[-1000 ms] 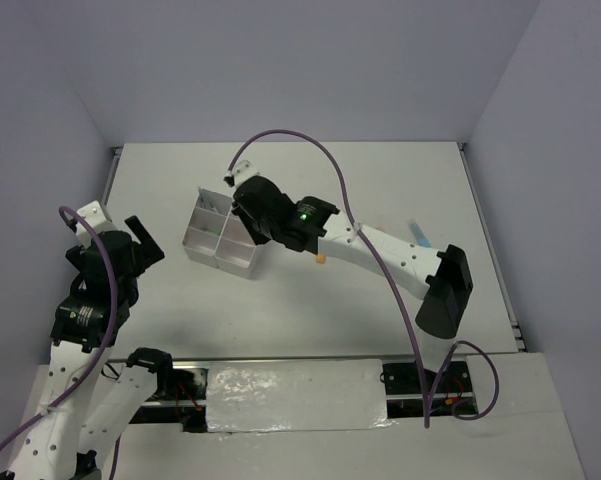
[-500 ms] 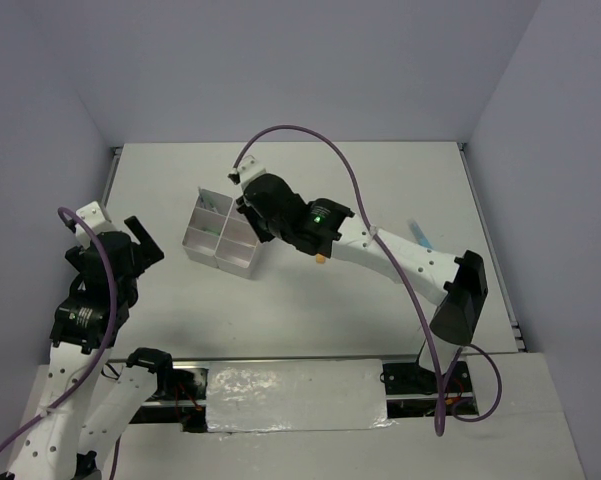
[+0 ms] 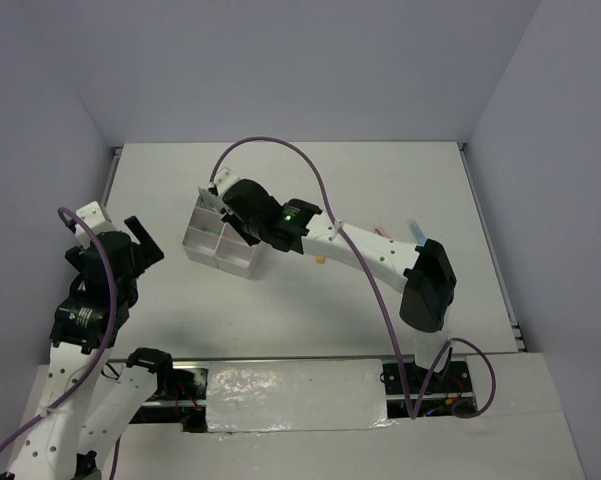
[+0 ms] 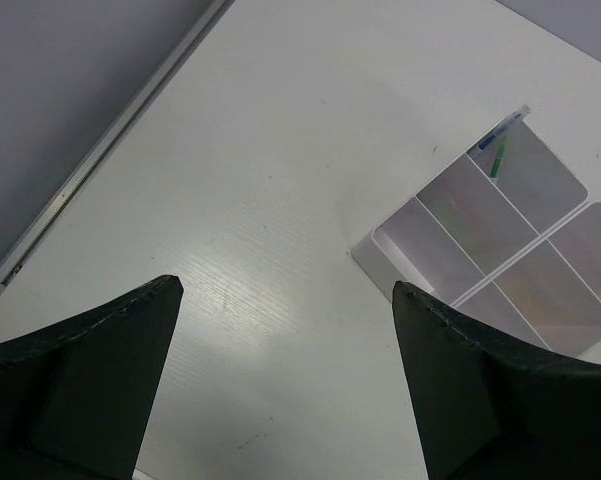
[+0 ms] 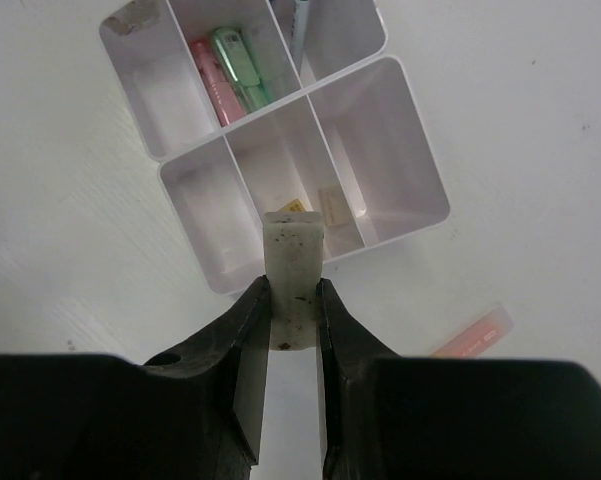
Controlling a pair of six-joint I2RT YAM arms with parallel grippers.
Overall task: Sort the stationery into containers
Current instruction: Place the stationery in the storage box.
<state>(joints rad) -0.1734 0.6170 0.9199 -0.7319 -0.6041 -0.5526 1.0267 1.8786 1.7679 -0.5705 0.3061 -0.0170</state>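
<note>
The eraser (image 5: 294,245) is pinched upright between the fingers of the right gripper (image 5: 293,292) and is held above the near wall of the box (image 5: 420,215). In one far compartment a pink marker (image 5: 212,82) and a green marker (image 5: 238,62) are laid side by side; a pen (image 5: 302,18) is seen in the next one. A small tan piece (image 5: 332,208) is lying in the middle compartment. Another pink item (image 5: 472,336) is left on the table (image 3: 380,180) near the box. From above, part of the box is hidden by the right arm. The left gripper (image 4: 285,300) is kept apart from the box, fingers spread wide.
</note>
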